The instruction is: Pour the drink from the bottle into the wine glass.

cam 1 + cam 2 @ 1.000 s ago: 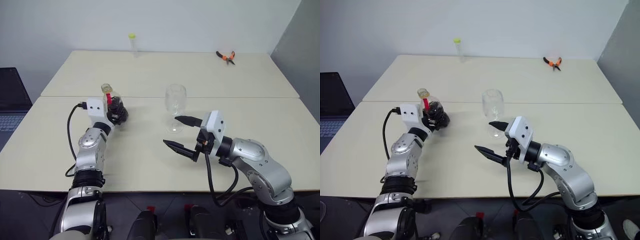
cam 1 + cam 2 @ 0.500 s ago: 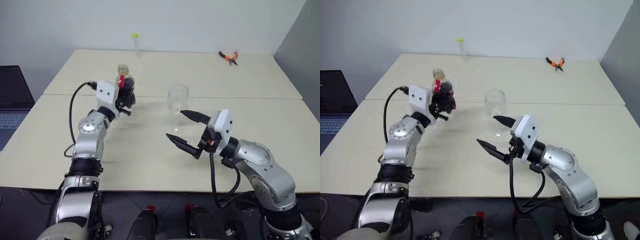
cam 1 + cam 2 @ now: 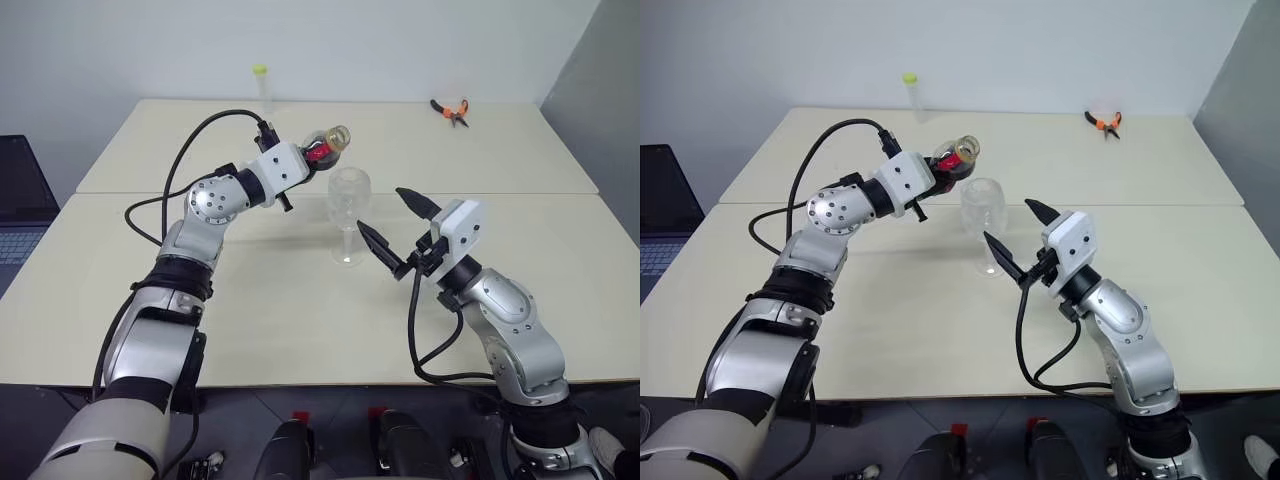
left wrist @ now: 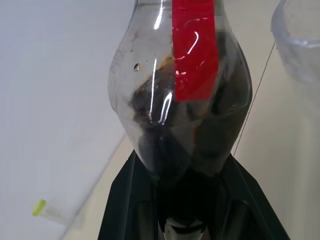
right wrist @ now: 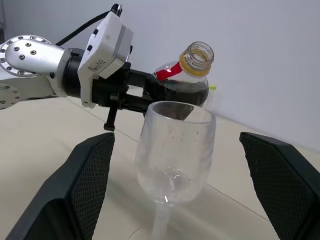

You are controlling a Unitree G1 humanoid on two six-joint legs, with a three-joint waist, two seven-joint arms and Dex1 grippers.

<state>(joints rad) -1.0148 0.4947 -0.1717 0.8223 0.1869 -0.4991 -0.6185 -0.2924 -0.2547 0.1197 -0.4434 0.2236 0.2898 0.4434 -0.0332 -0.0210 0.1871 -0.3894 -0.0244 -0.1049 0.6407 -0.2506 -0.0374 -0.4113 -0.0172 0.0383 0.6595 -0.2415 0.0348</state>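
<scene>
The bottle (image 3: 326, 146) is small, clear and round-bellied, with a red neck label and an open yellow-ringed mouth. My left gripper (image 3: 304, 160) is shut on its belly and holds it in the air, tipped nearly level. Its mouth points over the rim of the wine glass (image 3: 349, 203) from the glass's far left side. The dark brown drink (image 4: 165, 130) lies in the bottle's belly, and no stream shows. The glass stands upright on the table and looks empty. My right gripper (image 3: 379, 208) is open just right of the glass, with its fingers (image 5: 87, 185) pointing towards the bowl and apart from it.
A tall thin tube with a yellow-green cap (image 3: 262, 86) stands at the table's far edge. Orange pliers (image 3: 452, 112) lie at the far right. A laptop (image 3: 18, 215) sits off the table's left side. A seam (image 3: 520, 195) crosses the table behind the glass.
My left gripper has lifted the bottle off the table, carried it right to the glass and tipped it over sideways. The open right gripper has risen and come closer to the glass.
</scene>
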